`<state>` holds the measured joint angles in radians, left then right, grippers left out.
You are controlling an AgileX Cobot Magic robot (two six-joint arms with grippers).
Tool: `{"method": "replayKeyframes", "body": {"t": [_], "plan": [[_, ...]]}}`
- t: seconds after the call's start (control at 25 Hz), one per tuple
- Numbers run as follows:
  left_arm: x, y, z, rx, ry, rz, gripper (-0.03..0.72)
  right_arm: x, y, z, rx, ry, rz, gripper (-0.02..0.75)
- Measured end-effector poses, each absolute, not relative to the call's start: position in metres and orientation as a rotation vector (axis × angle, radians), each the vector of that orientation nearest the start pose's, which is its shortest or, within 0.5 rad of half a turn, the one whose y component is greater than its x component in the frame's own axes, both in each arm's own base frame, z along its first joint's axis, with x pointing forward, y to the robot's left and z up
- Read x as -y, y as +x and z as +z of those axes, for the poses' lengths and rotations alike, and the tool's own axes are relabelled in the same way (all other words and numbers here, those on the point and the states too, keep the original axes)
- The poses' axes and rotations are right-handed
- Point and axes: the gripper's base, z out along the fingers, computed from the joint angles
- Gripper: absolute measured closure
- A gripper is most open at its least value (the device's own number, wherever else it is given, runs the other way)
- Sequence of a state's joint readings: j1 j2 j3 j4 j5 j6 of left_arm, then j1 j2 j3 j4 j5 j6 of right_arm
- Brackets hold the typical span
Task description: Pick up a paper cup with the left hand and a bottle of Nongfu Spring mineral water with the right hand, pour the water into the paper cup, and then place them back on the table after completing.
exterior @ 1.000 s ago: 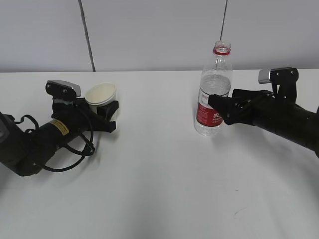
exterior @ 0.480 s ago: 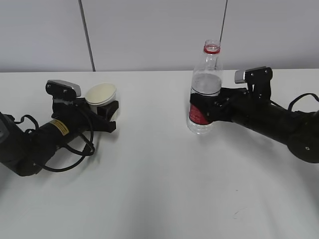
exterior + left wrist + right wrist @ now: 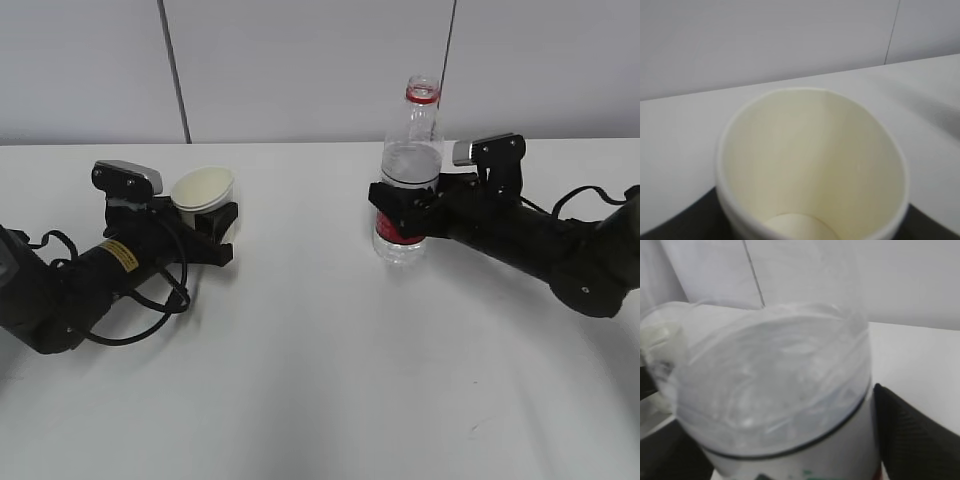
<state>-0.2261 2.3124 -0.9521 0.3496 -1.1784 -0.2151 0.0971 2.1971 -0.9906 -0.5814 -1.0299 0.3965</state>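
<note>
Right hand point(image 3: 400, 208) open around red-labelled clear bottle point(image 3: 408, 180); left gripper point(image 3: 205, 225) clasps cream paper cup point(image 3: 203, 189)

The table point(image 3: 320, 380) lies bare across its whole near half, giving broad room for a hand to pass. A wide open lane also runs between the paper cup point(image 3: 203, 188) on the left and the bottle point(image 3: 407, 190) right of centre. The left gripper point(image 3: 215, 225), its black arm and looped cable point(image 3: 150, 305) block the left edge. The right hand point(image 3: 400, 212) and its arm slant across the right side to the bottle. Far off, the wall point(image 3: 320, 70) closes the table's far edge.
</note>
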Motion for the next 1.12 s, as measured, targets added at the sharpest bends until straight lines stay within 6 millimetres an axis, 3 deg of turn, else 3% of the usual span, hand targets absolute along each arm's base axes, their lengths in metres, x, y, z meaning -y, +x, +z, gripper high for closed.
{"method": "replayKeyframes", "body": {"t": [0.2, 0.68, 1.12], "plan": [[0.118, 0.383, 0.062, -1.666, 0.371, -0.498, 0.29, -0.083, 0.405, 0.098, -1.697, -0.385, 0.547, 0.094], [0.121, 0.38, 0.061, -1.659, 0.425, -0.523, 0.29, -0.083, 0.406, 0.098, -1.682, -0.381, 0.553, 0.3], [0.132, 0.372, 0.061, -1.654, 0.539, -0.656, 0.29, -0.084, 0.406, 0.097, -1.679, -0.389, 0.549, 0.328]]}}
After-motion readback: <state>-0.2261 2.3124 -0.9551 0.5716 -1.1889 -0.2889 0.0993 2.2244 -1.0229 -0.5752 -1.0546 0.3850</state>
